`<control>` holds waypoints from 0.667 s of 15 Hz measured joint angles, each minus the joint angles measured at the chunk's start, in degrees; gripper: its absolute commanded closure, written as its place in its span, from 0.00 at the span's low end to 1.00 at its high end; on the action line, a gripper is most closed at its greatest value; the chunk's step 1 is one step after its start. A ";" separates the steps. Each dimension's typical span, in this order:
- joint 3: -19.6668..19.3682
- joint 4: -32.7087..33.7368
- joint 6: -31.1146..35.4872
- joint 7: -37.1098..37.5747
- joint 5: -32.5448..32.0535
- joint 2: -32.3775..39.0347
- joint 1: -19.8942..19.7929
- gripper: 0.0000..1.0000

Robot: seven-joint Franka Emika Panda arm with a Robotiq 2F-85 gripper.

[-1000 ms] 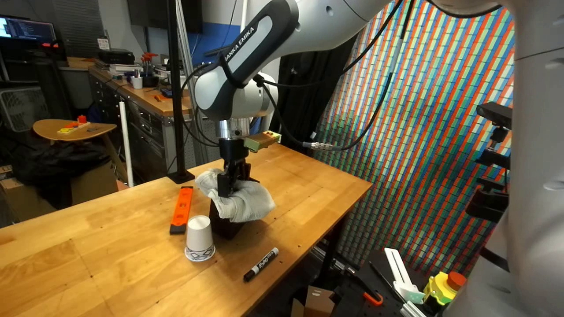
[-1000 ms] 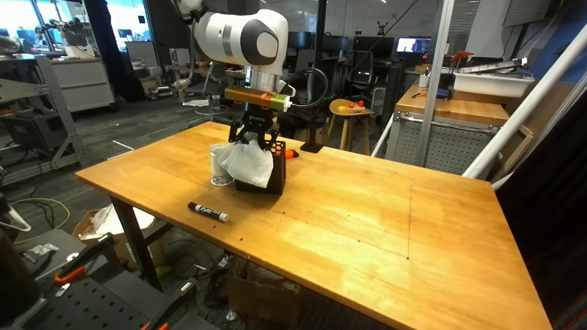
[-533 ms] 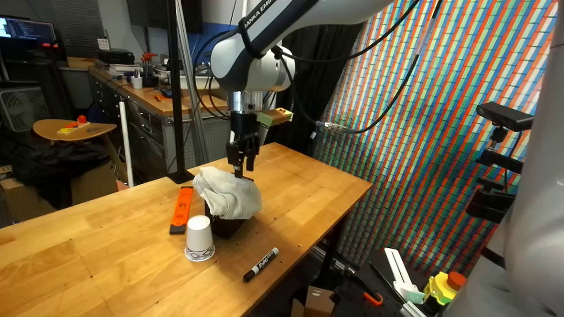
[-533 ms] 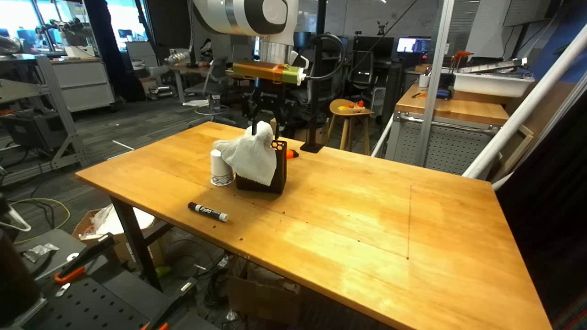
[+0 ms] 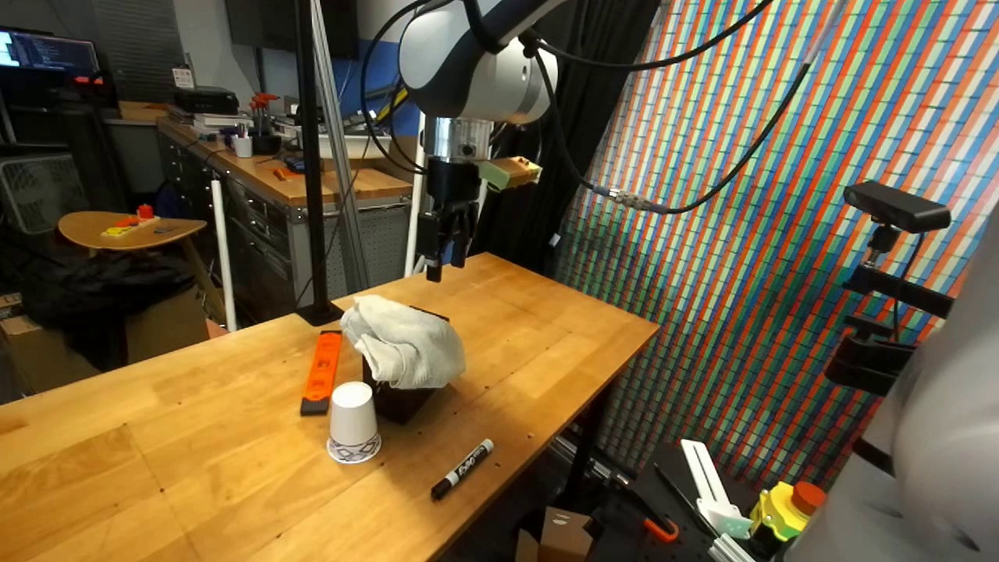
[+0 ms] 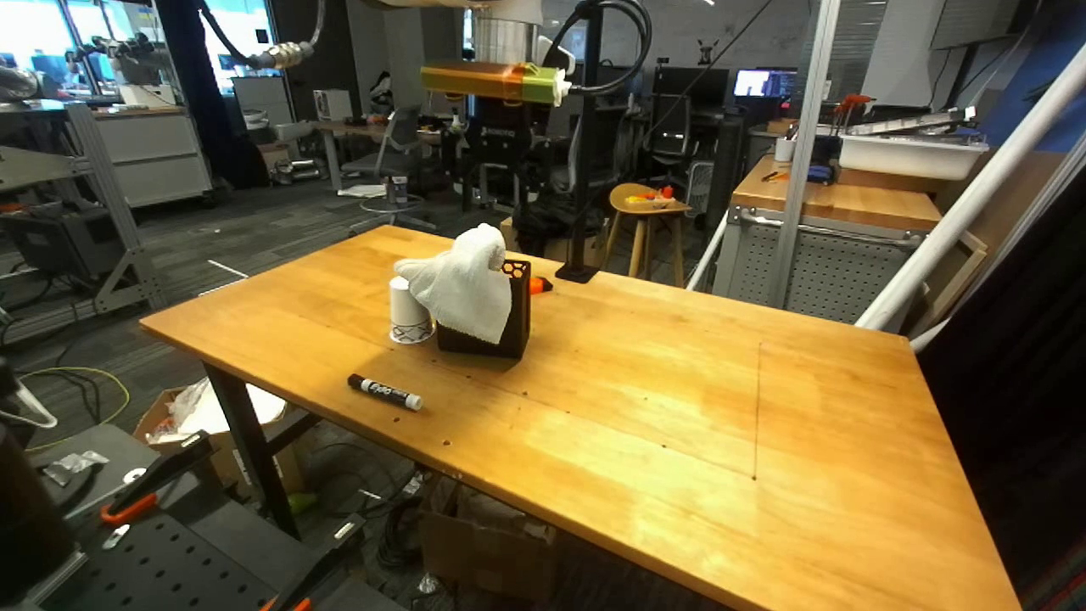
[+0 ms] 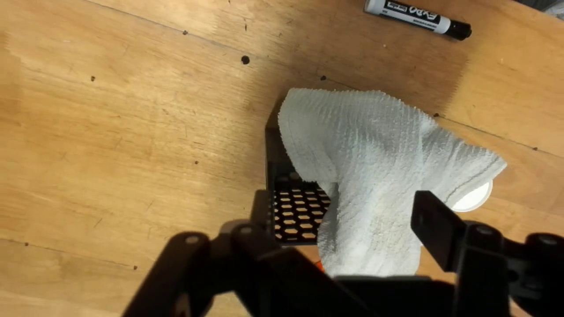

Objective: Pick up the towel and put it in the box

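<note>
In an exterior view, camera looks obliquely down over the table (image 5: pixel 117 492), robot's arm (image 5: pixel 921 468) very near at right edge of frame. In an exterior view, bright windows (image 6: pixel 34 25) at upper left: also oblique, downward, moderate range, most of the table in frame. Wrist view faces nearly straight down, close above towel (image 7: pixel 379 149) and box (image 7: pixel 276 152). Both exterior views share towel, box, cup (image 5: pixel 353 414) and marker (image 5: pixel 462 470); wrist view takes in all four, cup only partly.
</note>
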 measured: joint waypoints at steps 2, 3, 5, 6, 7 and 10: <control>0.01 -0.42 0.04 -0.20 0.00 -1.02 0.49 0.64; 0.02 -0.52 0.06 -0.28 0.00 -1.29 0.82 0.73; 0.07 -0.55 0.16 -0.40 0.00 -1.42 1.66 0.88; 0.14 -0.56 0.22 -0.44 0.00 -1.41 2.06 0.95; 0.25 -0.56 0.27 -0.50 0.00 -1.41 2.44 0.99; 0.50 -0.56 0.46 -0.83 0.00 -1.27 3.68 1.00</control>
